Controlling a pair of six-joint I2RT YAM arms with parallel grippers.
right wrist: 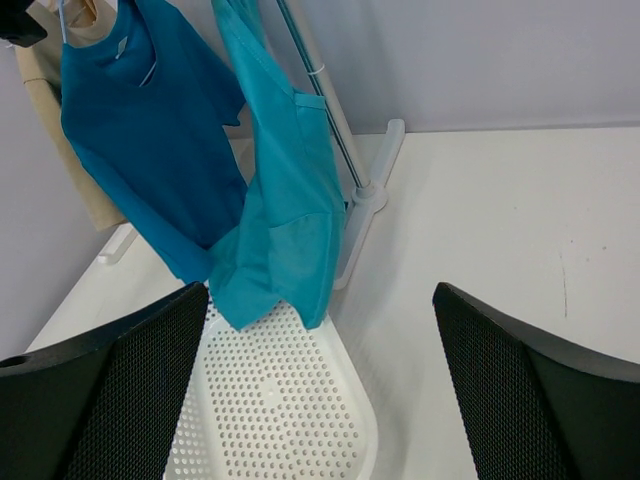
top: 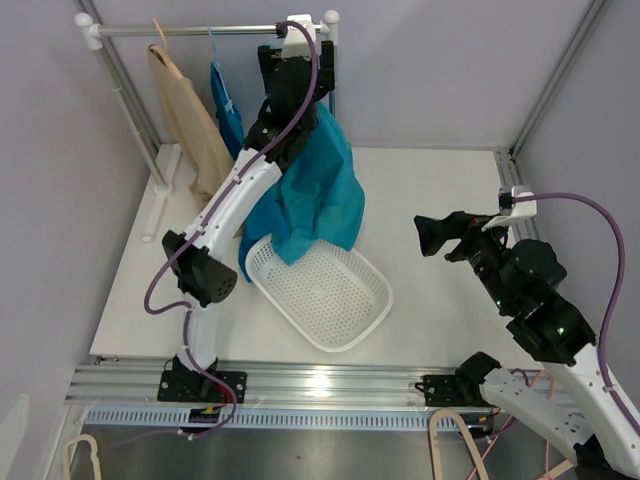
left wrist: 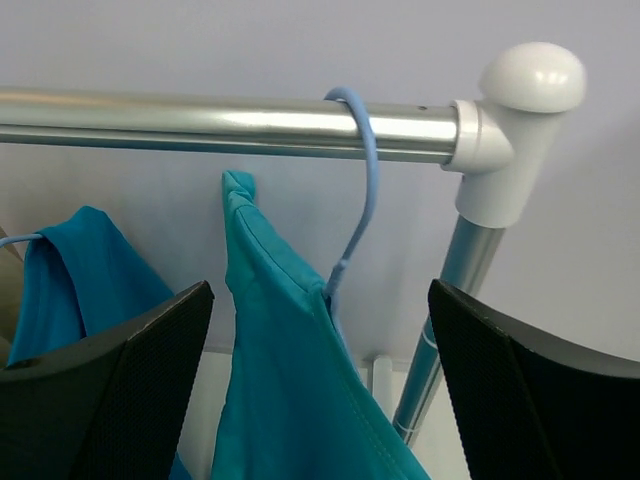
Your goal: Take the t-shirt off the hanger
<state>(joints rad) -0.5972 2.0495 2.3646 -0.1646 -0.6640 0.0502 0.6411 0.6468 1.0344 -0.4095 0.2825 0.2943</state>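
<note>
Hanging on a pale blue plastic hanger (left wrist: pixel 365 190) from a silver metal rail (left wrist: pixel 200 118), the teal fabric t-shirt (left wrist: pixel 290 400) is being faced by the open left gripper (left wrist: pixel 320 300), the right gripper (right wrist: pixel 320 295) being held open well apart; a snagged collar may drag the hanger off.

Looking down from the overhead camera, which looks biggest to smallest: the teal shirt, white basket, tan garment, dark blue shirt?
1. Teal shirt and white basket: about alike.
2. Tan garment.
3. Dark blue shirt, mostly hidden.
</note>
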